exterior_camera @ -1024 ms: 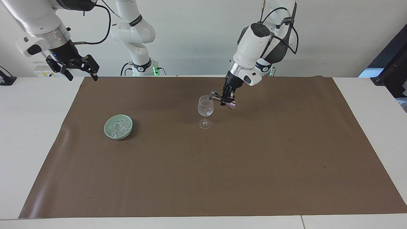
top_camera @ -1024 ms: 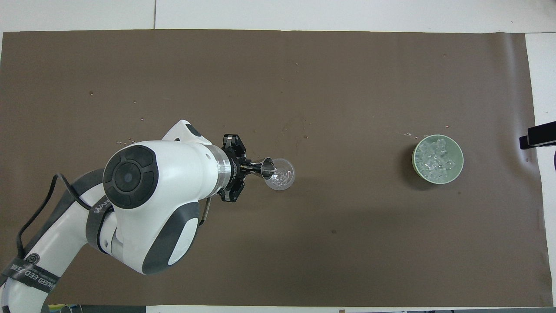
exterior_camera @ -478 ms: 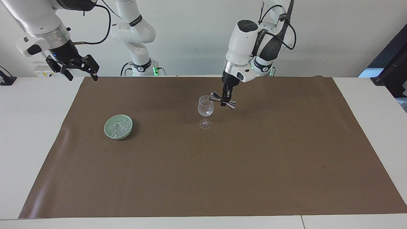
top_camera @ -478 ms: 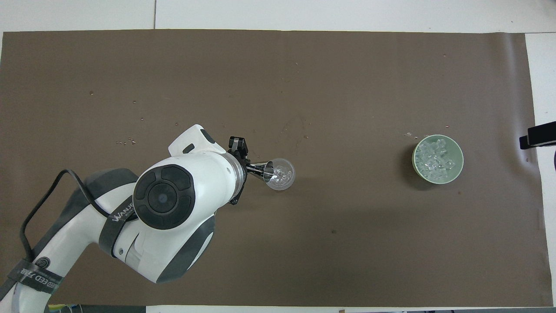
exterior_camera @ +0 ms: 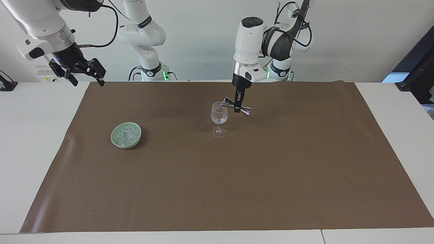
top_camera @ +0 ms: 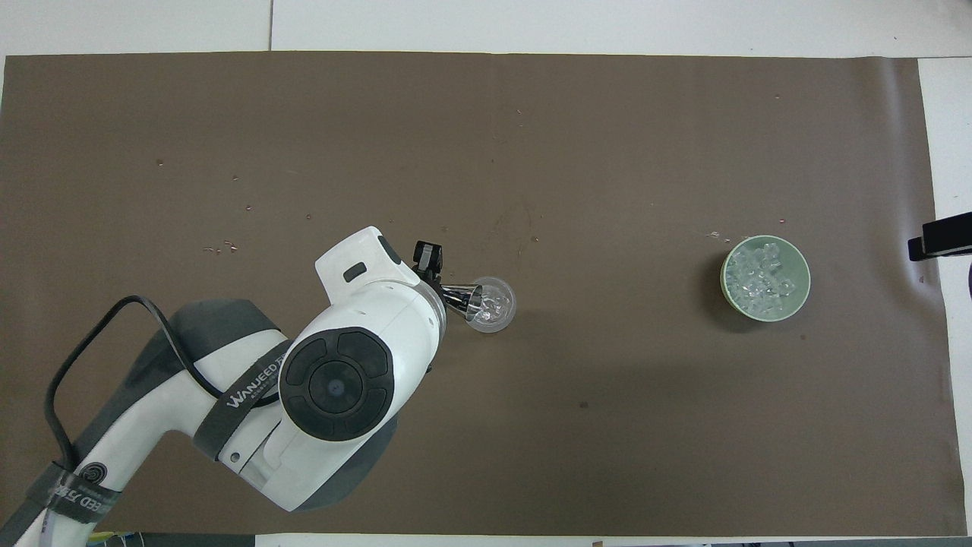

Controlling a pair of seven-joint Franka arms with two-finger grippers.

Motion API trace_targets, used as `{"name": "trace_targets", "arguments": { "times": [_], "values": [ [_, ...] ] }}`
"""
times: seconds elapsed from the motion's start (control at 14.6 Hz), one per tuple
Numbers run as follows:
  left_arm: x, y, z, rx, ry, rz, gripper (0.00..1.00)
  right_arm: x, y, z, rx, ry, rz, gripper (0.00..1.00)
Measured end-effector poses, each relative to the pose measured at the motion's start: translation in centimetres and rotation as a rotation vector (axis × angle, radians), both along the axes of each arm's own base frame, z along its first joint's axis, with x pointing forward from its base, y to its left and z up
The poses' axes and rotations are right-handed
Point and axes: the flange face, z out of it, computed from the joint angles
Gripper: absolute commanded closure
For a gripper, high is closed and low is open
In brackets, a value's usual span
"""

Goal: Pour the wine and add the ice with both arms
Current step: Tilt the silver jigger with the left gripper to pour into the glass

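— Two tools are showing: your left tool [exterior_camera: 239,105] is clamping a metal jigger [exterior_camera: 237,106] at its waist, tipped on its side over the rim of the wine glass [exterior_camera: 219,115]; your right tool [exterior_camera: 85,74] is waiting wide apart and empty, up over the surface's edge at the right arm's end.

— Which step are you judging this to be?

— You are pouring, I think. Next you are needing to level the jigger and clear the rim without knocking the glass, then bring in the right tool for ice.

— Where is the ice sitting?

— Ice [top_camera: 763,279] is lying as small clear chunks in the green bowl [top_camera: 802,297], well apart from the glass, toward the right arm's end on the brown mat [exterior_camera: 237,176].
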Motion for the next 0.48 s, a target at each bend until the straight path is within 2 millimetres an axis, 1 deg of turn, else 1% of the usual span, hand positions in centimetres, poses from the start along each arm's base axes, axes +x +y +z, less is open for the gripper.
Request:
{"name": "trace_targets", "arguments": {
  "times": [0.48],
  "values": [
    [-0.01,-0.41,0.58,0.053,-0.080,-0.045,1.00,0.00,0.03,0.00,0.000,0.000,0.001,0.00]
  ]
}}
